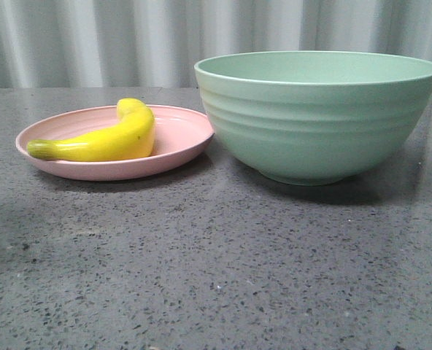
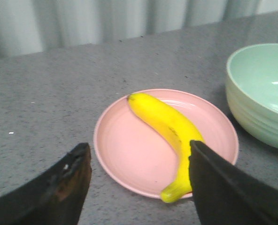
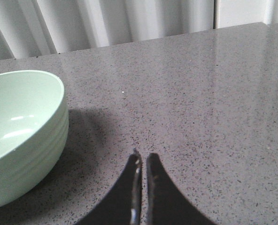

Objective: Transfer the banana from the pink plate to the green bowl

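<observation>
The yellow banana [image 1: 106, 138] lies on the pale-pink plate [image 1: 179, 138] at the left of the table; both show in the left wrist view, banana [image 2: 162, 123] on plate [image 2: 129, 154]. The mint-green bowl [image 1: 318, 117] stands right of the plate, almost touching its rim, and looks empty in the wrist views [image 2: 266, 89] [image 3: 17, 126]. My left gripper [image 2: 140, 152] is open above the plate's near edge, its right finger beside the banana's greenish stem end. My right gripper [image 3: 143, 157] is shut and empty over bare table, right of the bowl. Only part of my left gripper shows in the front view, at its left edge.
The grey speckled tabletop [image 1: 216, 277] stretches in front of the plate and bowl. A pale pleated curtain [image 1: 128, 36] hangs behind the table's far edge.
</observation>
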